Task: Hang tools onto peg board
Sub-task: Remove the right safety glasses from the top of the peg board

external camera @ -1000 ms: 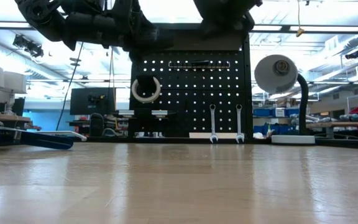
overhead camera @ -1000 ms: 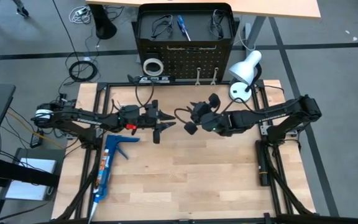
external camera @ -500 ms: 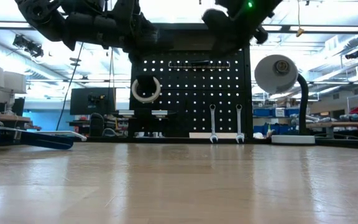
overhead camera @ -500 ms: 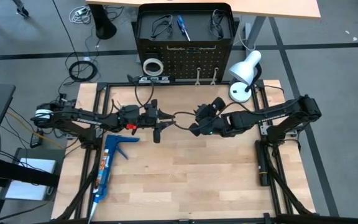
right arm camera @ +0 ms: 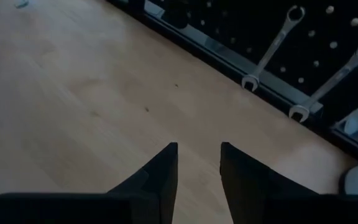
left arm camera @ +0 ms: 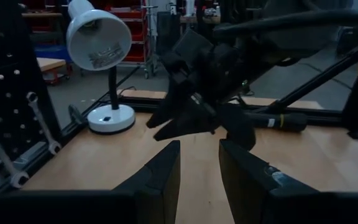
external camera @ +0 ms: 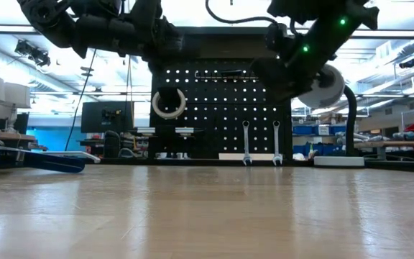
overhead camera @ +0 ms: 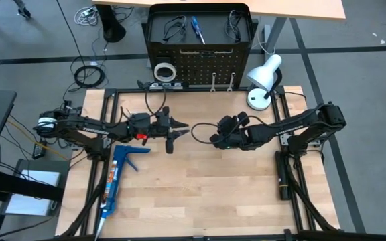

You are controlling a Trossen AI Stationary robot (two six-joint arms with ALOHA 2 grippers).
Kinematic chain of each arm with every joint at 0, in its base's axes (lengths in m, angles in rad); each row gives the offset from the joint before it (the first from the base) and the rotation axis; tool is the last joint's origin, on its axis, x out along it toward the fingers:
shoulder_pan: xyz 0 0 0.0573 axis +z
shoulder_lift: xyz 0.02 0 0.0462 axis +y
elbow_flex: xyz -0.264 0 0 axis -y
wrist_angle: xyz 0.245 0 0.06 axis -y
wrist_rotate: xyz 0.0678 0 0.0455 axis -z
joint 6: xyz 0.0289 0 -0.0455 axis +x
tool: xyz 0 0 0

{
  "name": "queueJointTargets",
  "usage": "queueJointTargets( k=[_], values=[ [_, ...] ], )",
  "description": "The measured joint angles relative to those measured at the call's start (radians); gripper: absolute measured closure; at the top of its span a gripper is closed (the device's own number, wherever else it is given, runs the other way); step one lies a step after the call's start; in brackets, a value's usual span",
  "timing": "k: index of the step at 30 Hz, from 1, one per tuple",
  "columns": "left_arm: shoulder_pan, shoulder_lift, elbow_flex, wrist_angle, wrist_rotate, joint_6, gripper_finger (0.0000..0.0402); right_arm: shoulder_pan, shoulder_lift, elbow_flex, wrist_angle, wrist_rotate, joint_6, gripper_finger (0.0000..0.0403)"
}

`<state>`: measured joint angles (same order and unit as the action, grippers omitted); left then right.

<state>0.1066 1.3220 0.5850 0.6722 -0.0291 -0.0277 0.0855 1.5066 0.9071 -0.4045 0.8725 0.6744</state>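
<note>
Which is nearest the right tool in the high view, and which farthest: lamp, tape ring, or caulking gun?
From the right tool:
1. Lamp, back right corner of the table, nearest.
2. Tape ring, on the peg board's left side.
3. Caulking gun, front left of the table, farthest.

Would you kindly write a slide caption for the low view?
Tape ring and two wrenches hang on the peg board; both arms overhead, lamp at right.

Bare tabletop (overhead camera: 200, 187) in front; lamp (overhead camera: 263, 80) and caulk gun (overhead camera: 116, 175) flanking, peg board (overhead camera: 196, 57) behind.
</note>
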Motion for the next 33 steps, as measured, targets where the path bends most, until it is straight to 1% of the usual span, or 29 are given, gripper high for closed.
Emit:
queueJointTargets(
  k=[4,10,13,15,18,22,24,27,29,30,33],
  values=[
    [0.0,0.0,0.0,-0.008,-0.013,0.003,0.0287,-0.004,0.0,-0.005,0.016,-0.006,-0.006,0.0279],
    [0.0,0.0,0.0,-0.003,-0.026,0.054,0.0287,-0.028,0.0,-0.005,0.025,-0.005,-0.022,0.0278],
    [0.0,0.0,0.0,-0.007,-0.026,0.075,0.0287,-0.039,0.0,-0.004,0.037,-0.003,-0.056,0.0279],
    [0.0,0.0,0.0,-0.013,-0.03,0.086,0.0287,-0.038,0.0,0.012,0.04,-0.003,-0.092,0.0279],
    [0.0,0.0,0.0,-0.02,-0.063,0.107,0.0287,-0.036,0.0,0.047,0.046,-0.003,-0.134,0.0279],
    [0.008,0.0,0.0,-0.066,-0.101,0.107,0.0287,-0.03,0.0,0.086,0.047,-0.002,-0.203,0.0279],
    [0.015,0.0,0.0,-0.09,-0.105,0.111,0.0287,-0.029,0.0,0.11,0.078,-0.004,-0.227,0.0279],
    [0.026,0.001,0.0,-0.146,-0.111,0.138,0.0287,-0.018,-0.001,0.168,0.173,-0.034,-0.34,0.0279],
    [0.033,0.001,0.0,-0.166,-0.134,0.148,0.0287,-0.007,-0.001,0.215,0.186,-0.043,-0.438,0.0279],
    [0.037,0.001,0.0,-0.169,-0.142,0.148,0.0287,-0.002,-0.001,0.243,0.187,-0.04,-0.48,0.0279],
    [0.039,0.001,0.0,-0.17,-0.158,0.148,0.0287,0.002,-0.005,0.333,0.171,0.021,-0.547,0.0279]
  ],
)
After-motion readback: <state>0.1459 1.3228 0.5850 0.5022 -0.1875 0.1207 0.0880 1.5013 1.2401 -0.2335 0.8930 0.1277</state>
